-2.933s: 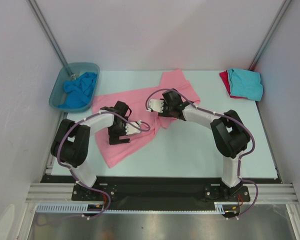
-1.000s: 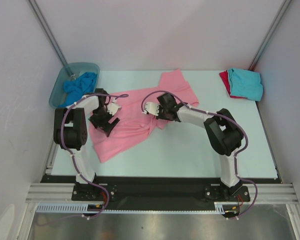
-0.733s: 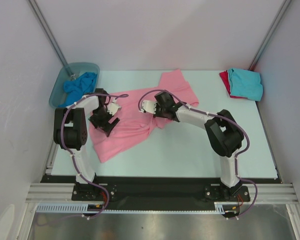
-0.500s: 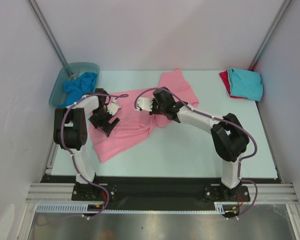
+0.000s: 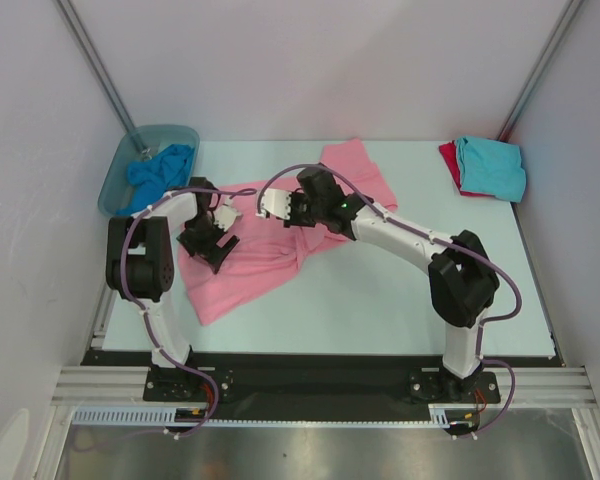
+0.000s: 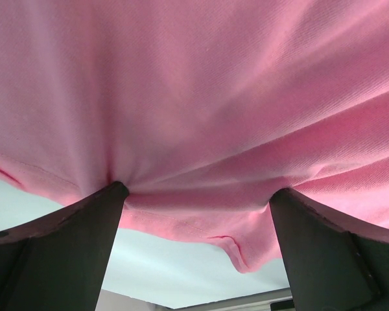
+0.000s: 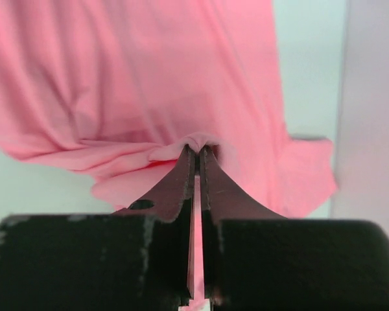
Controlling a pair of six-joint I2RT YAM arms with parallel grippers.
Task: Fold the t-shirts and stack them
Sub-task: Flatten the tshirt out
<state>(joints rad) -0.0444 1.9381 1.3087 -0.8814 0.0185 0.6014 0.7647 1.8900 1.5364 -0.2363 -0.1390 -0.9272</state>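
Note:
The large light pink t-shirt [image 5: 255,255] lies crumpled across the table's left and middle. My right gripper [image 5: 296,213] is shut on a raised fold of the pink t-shirt [image 7: 149,84], the cloth bunched at my right gripper's [image 7: 200,150] tips. Over the shirt's left part my left gripper [image 5: 212,240] stands wide open. In the left wrist view both tips of the left gripper [image 6: 198,194] press into the pink cloth [image 6: 201,97] with its hem hanging between them. A turquoise t-shirt [image 5: 492,166] lies folded on a red one [image 5: 447,158] at the back right. A brighter blue t-shirt [image 5: 160,176] sits bunched in the tub.
The translucent grey-blue tub [image 5: 113,190] stands at the back left corner. White walls close in the table [image 5: 400,300] on the left, back and right. Metal posts [image 5: 100,70] rise at both back corners.
My right gripper has moved left across the table and up, closing on the pink fold on the way. The left arm has moved a little to the left, open.

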